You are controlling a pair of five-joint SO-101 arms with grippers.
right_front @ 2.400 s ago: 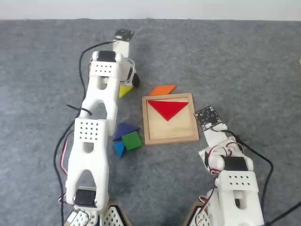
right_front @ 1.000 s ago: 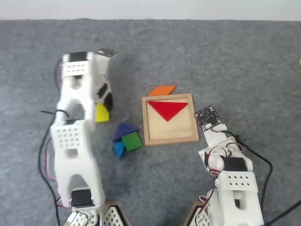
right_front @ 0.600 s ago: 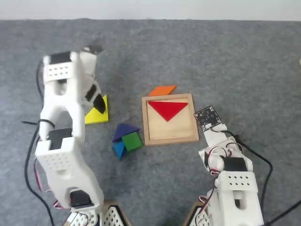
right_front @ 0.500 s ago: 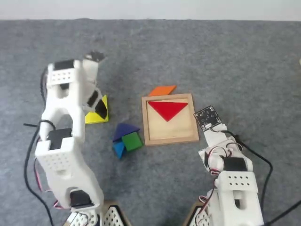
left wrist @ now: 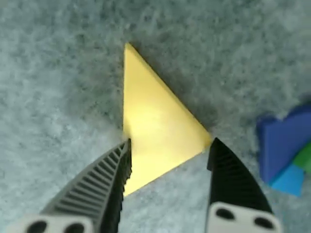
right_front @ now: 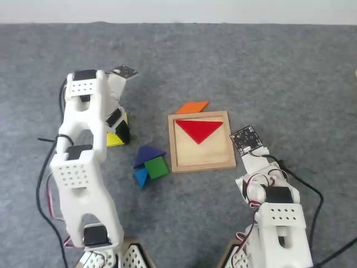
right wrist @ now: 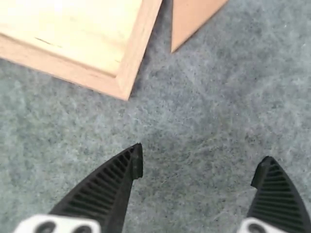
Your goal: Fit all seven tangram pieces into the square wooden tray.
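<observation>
1. We found the left gripper (left wrist: 170, 145) down over the yellow triangle (left wrist: 155, 121). Its jaws were part open astride the piece and not yet closed on it, so it did not yet have hold of the triangle.
2. The yellow triangle lay on the grey carpet (right_front: 290, 72). It sat at 9 o'clock from the square wooden tray (right_front: 201, 165) and well apart from it.
3. Inside the tray we saw the red triangle (right_front: 199, 129) filling the 12 o'clock half. Its long edge ran along the far rim and its point aimed at 6 o'clock. The 6 o'clock half of the tray floor showed bare wood.
4. The orange parallelogram (right_front: 193, 106) lay on the carpet at 12 o'clock from the tray, just beside the rim. In the right wrist view a thin strip of carpet separated the tray from another piece, at its 3 o'clock.
5. At 8 o'clock from the tray, near its corner, three pieces sat bunched and touching. The dark blue piece (right_front: 148, 154) lay farthest back. The green square (right_front: 157, 167) was at its 5 o'clock and the light blue triangle (right_front: 140, 176) at its 7 o'clock. This cluster lay between the yellow triangle and the tray.
6. The right gripper (right wrist: 201, 155) hung at 3 o'clock from the tray, close to the front right corner. Its jaws gaped wide over bare carpet and gripped nothing.
</observation>
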